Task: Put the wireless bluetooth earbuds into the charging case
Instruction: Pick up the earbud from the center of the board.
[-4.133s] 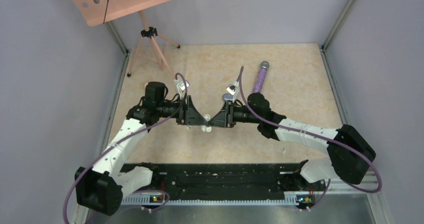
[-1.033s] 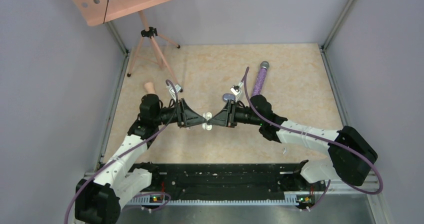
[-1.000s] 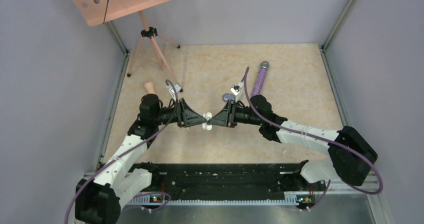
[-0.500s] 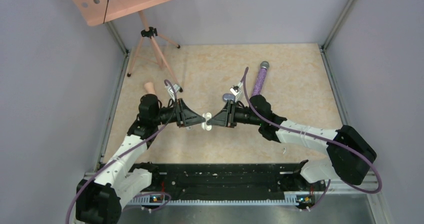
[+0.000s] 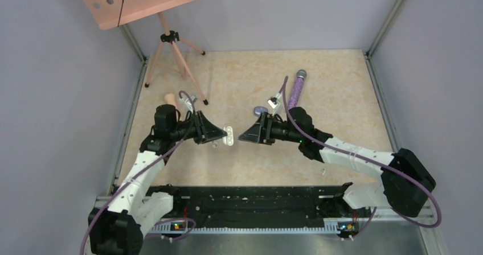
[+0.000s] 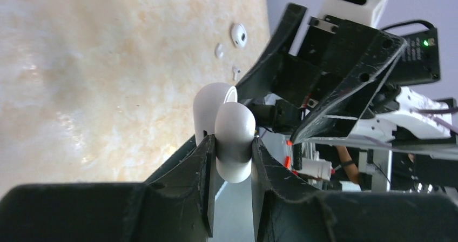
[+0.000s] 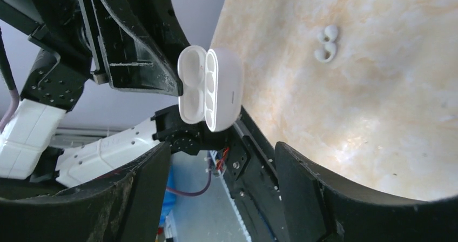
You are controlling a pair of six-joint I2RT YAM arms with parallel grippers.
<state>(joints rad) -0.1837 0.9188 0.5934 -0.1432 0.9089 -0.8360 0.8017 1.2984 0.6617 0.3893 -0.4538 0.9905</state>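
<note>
The left claw (image 6: 232,147) is clamped tight on the white charging case (image 6: 233,136), pinching its rounded body from both sides and holding it up off the bench (image 5: 336,101). The lid hangs open, and in the right wrist view the case (image 7: 217,88) shows its inside face, with hollows that look unfilled as far as that view tells. The right claw (image 7: 222,151) stands wide with nothing between its fingers, a little apart from the case and pointing at it; from above, the two claws face each other across a small gap near the middle of the bench. A pair of white earbuds (image 7: 327,44) lies loose on the bench, touching or almost touching each other, beyond and below the held case. So the step in hand looks like the start of loading, with the case presented open and no bud picked up yet. The next move probably falls to the right claw: go down to the bench, close on one bud without flicking the other away, and bring it to a hollow turned the right way. The buds are small and glossy and may slip.
</note>
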